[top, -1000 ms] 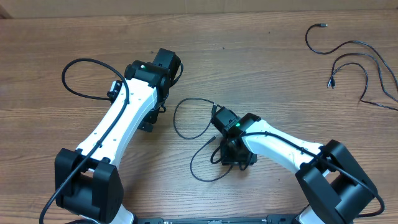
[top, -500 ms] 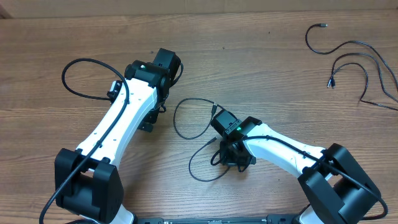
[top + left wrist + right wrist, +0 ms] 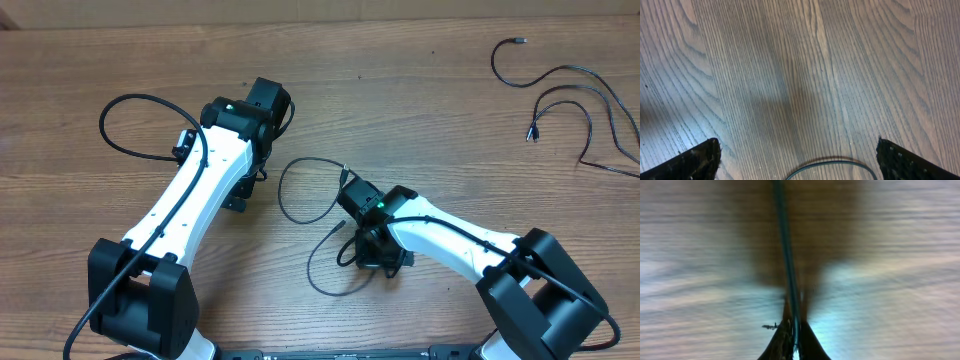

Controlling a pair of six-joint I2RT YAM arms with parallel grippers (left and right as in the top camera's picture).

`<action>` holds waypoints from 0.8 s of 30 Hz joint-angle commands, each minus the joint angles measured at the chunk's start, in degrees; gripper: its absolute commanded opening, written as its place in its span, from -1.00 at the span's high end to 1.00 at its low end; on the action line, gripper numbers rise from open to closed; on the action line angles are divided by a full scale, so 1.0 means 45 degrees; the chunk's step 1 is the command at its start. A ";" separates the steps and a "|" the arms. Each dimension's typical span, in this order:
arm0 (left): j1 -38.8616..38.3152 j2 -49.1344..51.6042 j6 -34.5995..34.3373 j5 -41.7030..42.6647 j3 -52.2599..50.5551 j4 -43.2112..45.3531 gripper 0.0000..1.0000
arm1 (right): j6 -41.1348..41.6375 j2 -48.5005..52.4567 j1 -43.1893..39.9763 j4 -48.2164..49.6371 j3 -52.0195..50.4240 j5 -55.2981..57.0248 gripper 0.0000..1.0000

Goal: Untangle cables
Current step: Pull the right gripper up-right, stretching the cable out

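Note:
A thin black cable [image 3: 283,190] lies in two loops on the wooden table, with a small plug [image 3: 343,172] at its upper end. My right gripper [image 3: 381,262] points down over it and is shut on this cable. In the right wrist view the cable [image 3: 784,245] runs straight up from the closed fingertips of the gripper [image 3: 794,341]. My left gripper [image 3: 270,98] is farther back and left, open and empty. In its wrist view its fingers [image 3: 695,160] stand wide apart, with a thin dark cord arc [image 3: 832,162] at the bottom edge. More cables [image 3: 570,85] lie at the far right.
The left arm's own thick black cable [image 3: 125,110] loops out to the left of that arm. The loose cables at the far right end in small plugs [image 3: 518,40] and reach the table's right edge.
My right gripper has barely moved, and the lower loop looks almost the same. The left arm has not moved.

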 commanded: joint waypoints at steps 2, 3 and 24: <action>-0.0005 0.0019 0.0189 -0.0301 0.0141 -0.0044 -0.99 | -0.0010 -0.0403 0.0073 -0.1200 0.2098 0.2472 0.92; -0.0005 0.0019 0.0189 -0.0301 0.0141 -0.0044 -0.99 | -0.0005 -0.0461 0.0063 -0.1379 0.2395 0.2773 0.92; -0.0005 0.0019 0.0189 -0.0301 0.0136 -0.0039 -0.99 | -0.1889 -0.0719 -0.3852 -0.1287 0.8850 0.7378 0.93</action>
